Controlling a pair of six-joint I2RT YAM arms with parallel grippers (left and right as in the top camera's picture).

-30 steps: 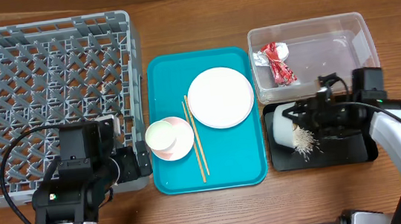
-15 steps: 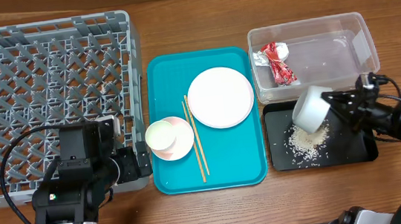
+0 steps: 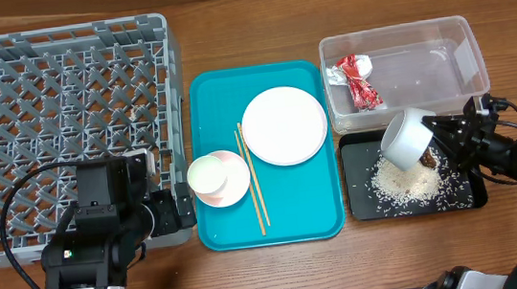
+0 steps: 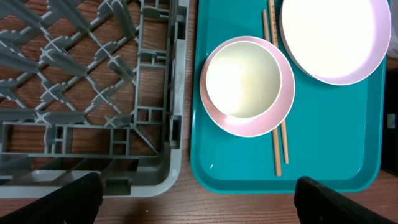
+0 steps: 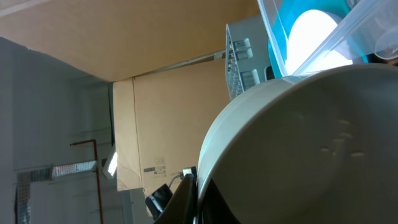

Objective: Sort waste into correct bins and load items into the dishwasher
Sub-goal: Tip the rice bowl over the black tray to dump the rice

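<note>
My right gripper (image 3: 443, 137) stays clamped on the white cup (image 3: 404, 137), tipped over the black tray (image 3: 357, 209). Since a second ago, more rice (image 3: 402, 183) and a brown scrap (image 3: 428, 157) lie there. My left gripper (image 3: 164, 212) gapes wide, empty, beside the rack (image 3: 56, 50).

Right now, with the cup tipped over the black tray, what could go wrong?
The rice lies close to the rim of the black tray; any shake could scatter grains onto the table.
The right end effector holds the small white cup tilted; a slip would drop it into the rice.
</note>
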